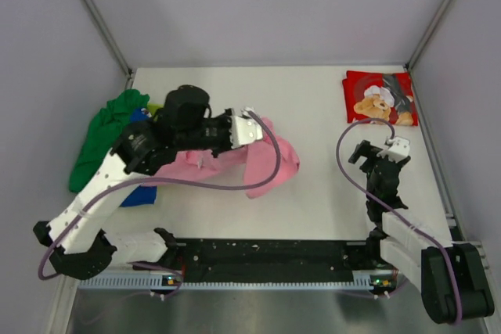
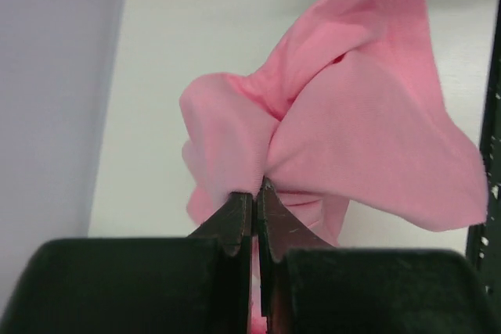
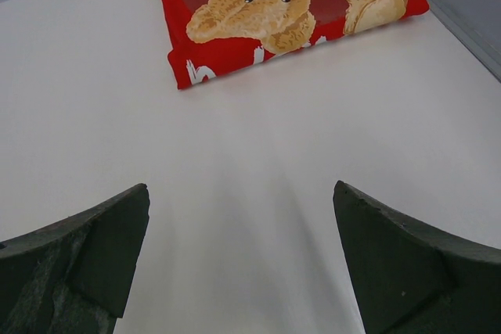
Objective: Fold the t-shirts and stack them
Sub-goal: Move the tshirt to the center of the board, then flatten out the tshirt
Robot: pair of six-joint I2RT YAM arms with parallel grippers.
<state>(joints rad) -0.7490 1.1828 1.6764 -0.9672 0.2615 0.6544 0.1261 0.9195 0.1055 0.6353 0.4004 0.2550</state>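
Observation:
My left gripper (image 1: 252, 124) is shut on a bunch of the plain pink t-shirt (image 1: 270, 163) and holds it above the table; the cloth hangs crumpled from the fingertips in the left wrist view (image 2: 352, 131). The red t-shirt with the teddy-bear chef print (image 1: 380, 98) lies folded at the far right corner, also in the right wrist view (image 3: 282, 13). My right gripper (image 1: 374, 154) is open and empty just short of it. Green (image 1: 106, 134), blue (image 1: 139, 195) and yellow-green (image 1: 154, 107) shirts lie piled at the left, partly under the left arm.
Grey walls close in the table (image 1: 321, 193) on the left, back and right. A black rail (image 1: 266, 252) runs along the near edge between the arm bases. A purple cable (image 1: 344, 154) loops beside the right arm.

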